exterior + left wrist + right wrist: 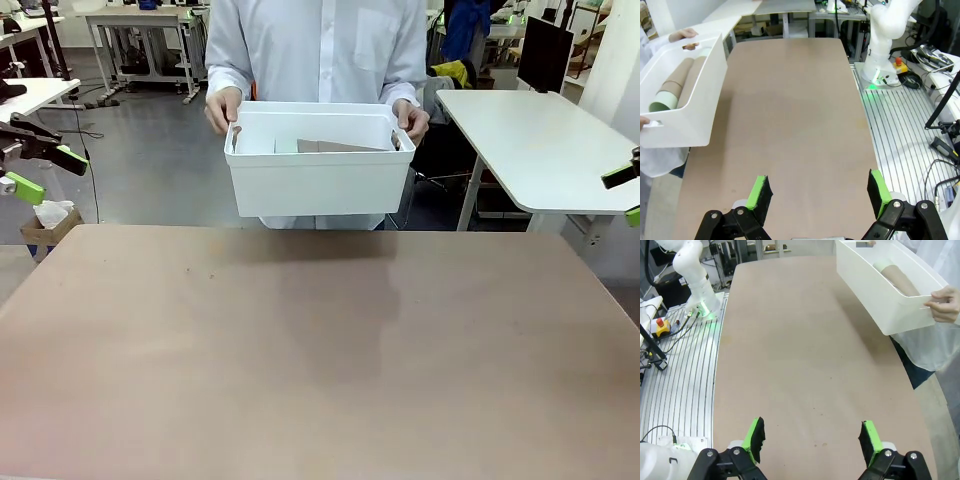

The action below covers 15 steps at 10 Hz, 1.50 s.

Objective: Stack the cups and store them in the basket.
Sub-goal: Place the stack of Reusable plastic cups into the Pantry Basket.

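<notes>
Currently, item by item, placed against the basket (320, 180). Left gripper (38, 172): hovering well left of the basket, jaws standing wide, gripping nothing. Basket: being held clear above the worktop's (320, 350) far edge by the person's two hands (222, 108), one at each short end. Cups (677, 82): lying nested on their sides inside the basket, long axis running along its length, a mint rim facing one end. Right gripper (812, 440): hanging well right of the basket, jaws likewise spread and unloaded. Neither arm is judged nearer. Worktop beneath the basket: bare brown. Room beyond the basket: white tables, grey floor.
</notes>
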Tool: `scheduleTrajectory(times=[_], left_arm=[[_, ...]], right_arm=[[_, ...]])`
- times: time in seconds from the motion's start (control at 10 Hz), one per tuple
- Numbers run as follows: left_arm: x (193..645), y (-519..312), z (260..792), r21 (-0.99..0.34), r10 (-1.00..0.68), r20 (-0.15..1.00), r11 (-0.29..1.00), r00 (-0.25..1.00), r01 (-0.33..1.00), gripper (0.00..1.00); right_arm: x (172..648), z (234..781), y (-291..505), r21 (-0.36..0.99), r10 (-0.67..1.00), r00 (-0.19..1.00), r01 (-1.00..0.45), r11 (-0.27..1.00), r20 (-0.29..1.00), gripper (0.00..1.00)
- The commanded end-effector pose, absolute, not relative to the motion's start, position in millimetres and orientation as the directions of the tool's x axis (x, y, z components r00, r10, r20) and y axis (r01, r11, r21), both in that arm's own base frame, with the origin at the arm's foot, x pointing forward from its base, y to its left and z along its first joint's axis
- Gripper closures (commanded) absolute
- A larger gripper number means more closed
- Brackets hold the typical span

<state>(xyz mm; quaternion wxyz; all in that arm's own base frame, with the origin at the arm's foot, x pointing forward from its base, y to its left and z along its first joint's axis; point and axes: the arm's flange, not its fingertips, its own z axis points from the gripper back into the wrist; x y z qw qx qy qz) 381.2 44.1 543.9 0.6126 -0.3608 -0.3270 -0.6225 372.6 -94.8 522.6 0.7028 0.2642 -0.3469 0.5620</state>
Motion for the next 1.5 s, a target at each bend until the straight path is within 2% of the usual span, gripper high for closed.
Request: scheduleTrajectory(times=[0.0, 1.4], left_arm=[[380.2, 42.5, 547.3, -0.039, -0.524, 0.852, -0.028, 0.018, 0.999, 0.0], [380.2, 42.5, 547.3, -0.039, -0.524, 0.852, -0.028, 0.018, 0.999, 0.0]], right_arm=[[373.8, 527.1, -95.2, -0.008, 0.591, 0.136, -0.972, 0.235, 0.795, 0.0], [373.8, 527.1, -95.2, -0.008, 0.591, 0.136, -0.972, 0.235, 0.795, 0.0]])
